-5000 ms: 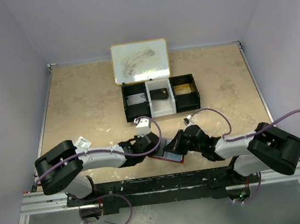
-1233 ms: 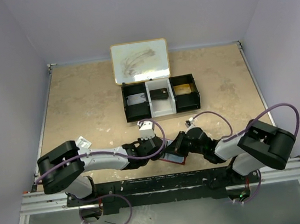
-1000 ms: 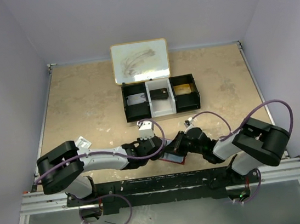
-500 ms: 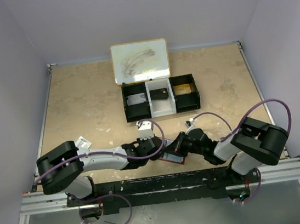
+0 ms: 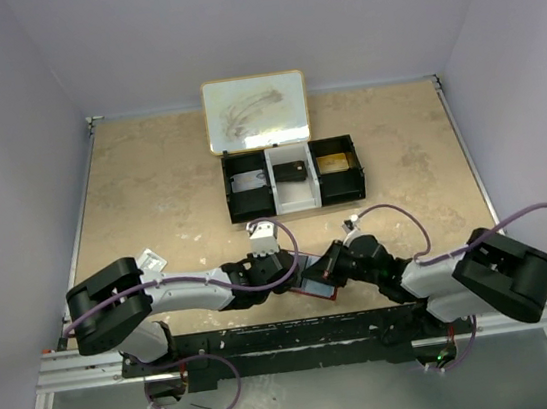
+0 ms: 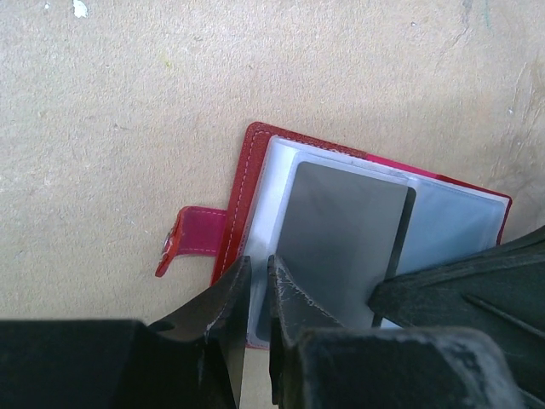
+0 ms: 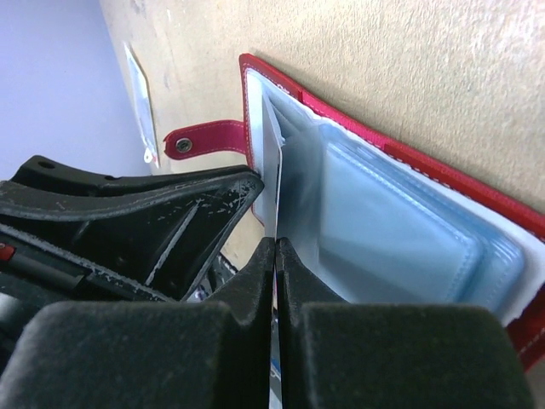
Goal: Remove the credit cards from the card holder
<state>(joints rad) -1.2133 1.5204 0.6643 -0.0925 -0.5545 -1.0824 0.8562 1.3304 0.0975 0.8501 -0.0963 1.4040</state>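
The card holder point(image 6: 241, 192) lies open on the counter point(image 6: 102, 128), right under both grippers, which meet over it from opposite sides. The left gripper point(image 6: 258, 277) is nearly closed. The near edge of the card holder lies under the narrow slit between its two fingers, and the gripper is resting on the red cover and the pale sheet on it. Just to the left of that gripper's tips, the small red tab point(image 6: 192, 243) sticks out flat on the counter.

The right gripper point(image 7: 275, 256) is clenched tight, and a thin pale edge runs down between its fingers. This is the card point(image 6: 341, 230), a plain grey rectangle in the left wrist view. It stands just ahead of the left gripper and slightly to its right, and its corner touches the right gripper's black finger. Seen edge-on from the right wrist, the card rises away from the clear grey-blue sleeves point(image 7: 400, 230), which lie flat to the right of the right gripper's tips. I cannot tell how much of the card is inside a sleeve.

Well beyond both grippers, toward the far side of the counter, sits a long black tray point(image 5: 340, 197) with a white middle compartment. A whiteboard point(image 5: 255, 113) lies just behind it.
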